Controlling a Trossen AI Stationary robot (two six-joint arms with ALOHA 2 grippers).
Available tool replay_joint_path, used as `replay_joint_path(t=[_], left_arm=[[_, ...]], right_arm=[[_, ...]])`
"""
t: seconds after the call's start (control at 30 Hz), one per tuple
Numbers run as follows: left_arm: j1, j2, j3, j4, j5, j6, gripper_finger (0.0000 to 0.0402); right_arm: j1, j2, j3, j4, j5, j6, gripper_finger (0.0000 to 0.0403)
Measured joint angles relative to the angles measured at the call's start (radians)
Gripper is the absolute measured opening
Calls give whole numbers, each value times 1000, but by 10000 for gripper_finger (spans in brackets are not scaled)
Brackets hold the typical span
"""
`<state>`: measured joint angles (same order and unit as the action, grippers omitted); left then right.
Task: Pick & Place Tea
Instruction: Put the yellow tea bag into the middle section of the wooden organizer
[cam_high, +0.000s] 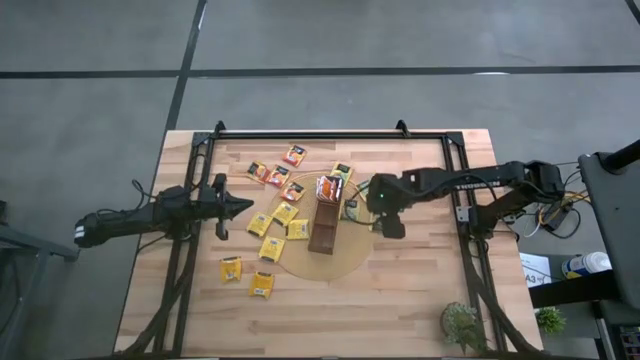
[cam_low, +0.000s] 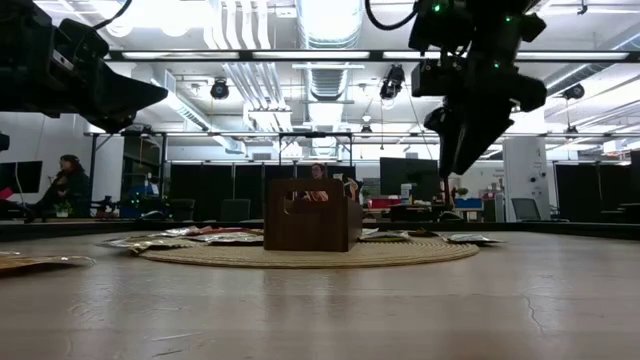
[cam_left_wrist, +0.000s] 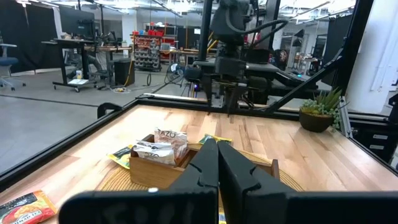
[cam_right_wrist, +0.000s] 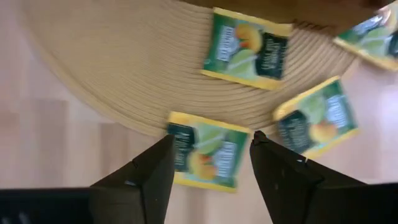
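On the table (cam_high: 400, 300) lie about six yellow sachets (cam_high: 260, 224), four orange ones (cam_high: 294, 155) at upper centre and three green ones (cam_right_wrist: 205, 157). One tray (cam_high: 324, 226) holds a few more, uncountable. One disc (cam_high: 345, 262), one plant (cam_high: 462, 325), two arms (cam_high: 450, 184).

Under our right end effector (cam_right_wrist: 208, 158) the gap between the spread fingers is taken up by a green sachet (cam_right_wrist: 205, 157) on the disc (cam_right_wrist: 112, 68) edge. The brown tray (cam_high: 325, 225) blocks just beyond; bare table (cam_high: 420, 285) beside is free.

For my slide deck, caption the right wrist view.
Open right pincer poised over a green-and-yellow tea sachet lying across the edge of the round woven mat.
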<state>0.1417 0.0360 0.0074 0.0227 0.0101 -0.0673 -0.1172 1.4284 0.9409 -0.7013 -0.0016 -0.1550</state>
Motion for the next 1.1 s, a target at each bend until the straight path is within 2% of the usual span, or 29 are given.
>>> replay_joint_path(t=[0.2, 0.47, 1.1], left_arm=[[0, 0, 0, 0, 0, 0, 0], [0, 0, 0, 0, 0, 0, 0], [0, 0, 0, 0, 0, 0, 0]], right_arm=[[-37, 14, -2, -1, 8, -194, 203], [-112, 125, -4, 2, 8, -368, 203], [-221, 267, 42, 90, 10, -521, 203]])
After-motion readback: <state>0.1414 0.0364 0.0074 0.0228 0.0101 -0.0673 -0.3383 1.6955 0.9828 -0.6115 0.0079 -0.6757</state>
